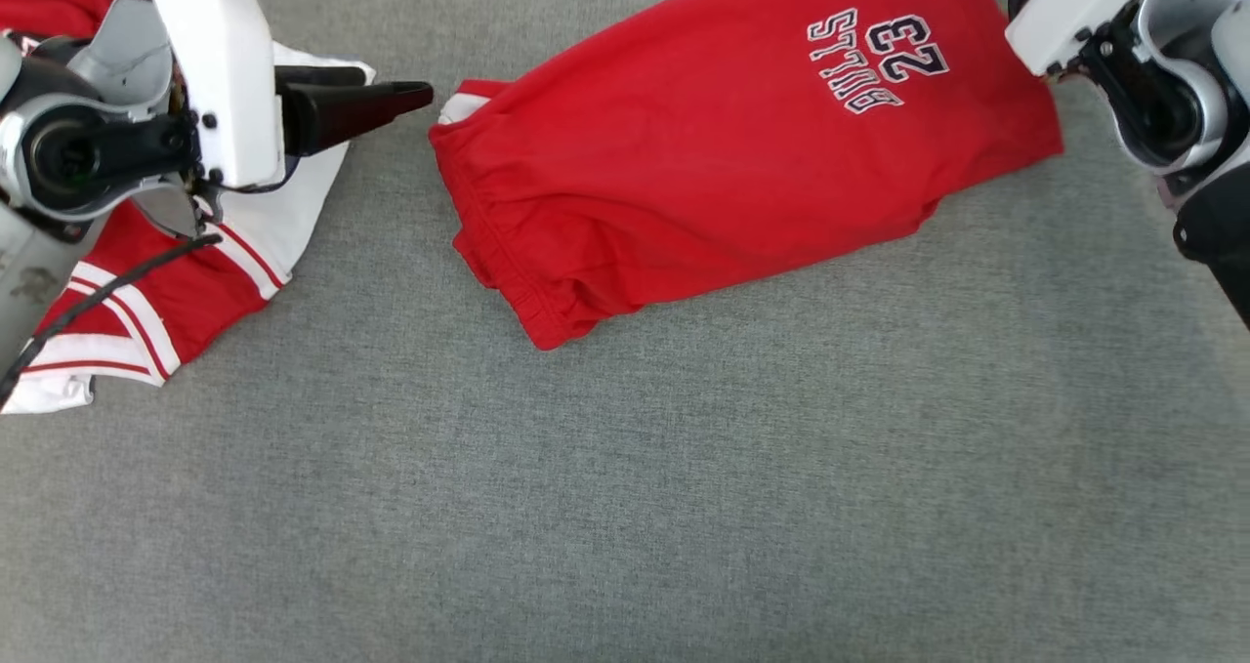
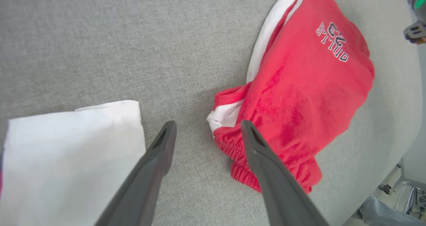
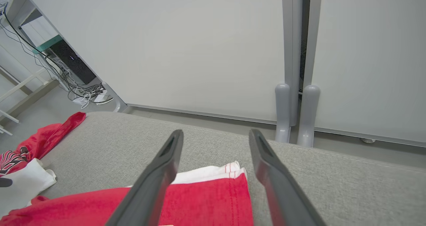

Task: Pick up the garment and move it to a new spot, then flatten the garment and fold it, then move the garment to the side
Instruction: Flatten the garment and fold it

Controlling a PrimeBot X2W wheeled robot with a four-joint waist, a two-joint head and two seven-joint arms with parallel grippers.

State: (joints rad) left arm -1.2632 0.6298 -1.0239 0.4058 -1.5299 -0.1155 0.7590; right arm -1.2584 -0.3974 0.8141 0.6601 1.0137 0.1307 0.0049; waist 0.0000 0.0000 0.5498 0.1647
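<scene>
The garment is a pair of red shorts (image 1: 742, 155) with white trim and dark "BULLS 23" lettering, lying folded on the grey padded table (image 1: 625, 497). My left gripper (image 1: 398, 85) points at its elastic waistband from the left, a short gap away. In the left wrist view that gripper (image 2: 208, 123) stands open over the table, the shorts (image 2: 299, 103) just beyond its right finger. My right gripper (image 3: 216, 132) is open too, hovering above the hem end of the shorts (image 3: 206, 199) with nothing between its fingers. Its wrist (image 1: 1162, 97) sits at the shorts' right end.
A second red and white garment (image 1: 195, 282) lies crumpled under my left arm at the table's left. Past the table's far edge (image 3: 299, 146) stand white partition panels (image 3: 199, 46), with cables and a shelf on the floor at the left.
</scene>
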